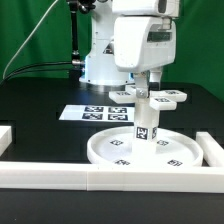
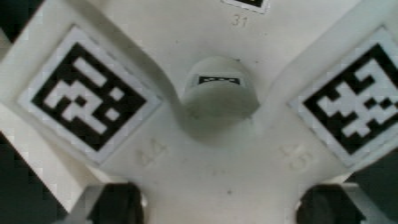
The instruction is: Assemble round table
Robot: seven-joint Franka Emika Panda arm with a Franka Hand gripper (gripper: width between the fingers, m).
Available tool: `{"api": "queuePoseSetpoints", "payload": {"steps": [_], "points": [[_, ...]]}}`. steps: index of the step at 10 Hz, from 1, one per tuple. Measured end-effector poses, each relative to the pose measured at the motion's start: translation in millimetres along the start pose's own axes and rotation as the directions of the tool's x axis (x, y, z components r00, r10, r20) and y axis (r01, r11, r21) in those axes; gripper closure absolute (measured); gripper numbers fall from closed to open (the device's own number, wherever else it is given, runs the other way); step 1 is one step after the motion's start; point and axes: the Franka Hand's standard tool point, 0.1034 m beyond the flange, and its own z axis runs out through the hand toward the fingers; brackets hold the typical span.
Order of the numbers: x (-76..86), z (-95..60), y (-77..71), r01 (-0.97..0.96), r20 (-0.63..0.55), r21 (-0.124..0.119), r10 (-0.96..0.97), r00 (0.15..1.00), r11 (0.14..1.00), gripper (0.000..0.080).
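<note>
Three parts stand stacked on the tabletop (image 1: 40, 100): round disc (image 1: 150, 150), leg (image 1: 146, 122) upright at its centre, cross-shaped foot piece (image 1: 152, 97) on top. End effector (image 1: 148, 84) seems to straddle the foot's hub; its grip I cannot tell. Likely only tightening remains.

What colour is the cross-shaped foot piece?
White, with black-and-white square tags; the cross-shaped foot piece shows best in the wrist view.
</note>
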Motion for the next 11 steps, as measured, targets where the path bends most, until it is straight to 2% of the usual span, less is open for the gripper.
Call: {"api": "queuePoseSetpoints", "payload": {"steps": [4, 7, 9, 11], "points": [[-3.3, -1.6, 3.2, -0.017, -0.001, -0.004, 0.017, 1.0, 1.0, 0.037], [-3.9, -0.3, 2.3, -0.247, -0.001, -0.001, 0.247, 0.969, 0.969, 0.037], [-4.5, 0.9, 1.2, -0.487, -0.012, 0.0, 0.487, 0.873, 0.874, 0.037], [-3.5, 1.2, 0.4, -0.648, -0.028, -0.005, 0.648, 0.761, 0.762, 0.037]]}}
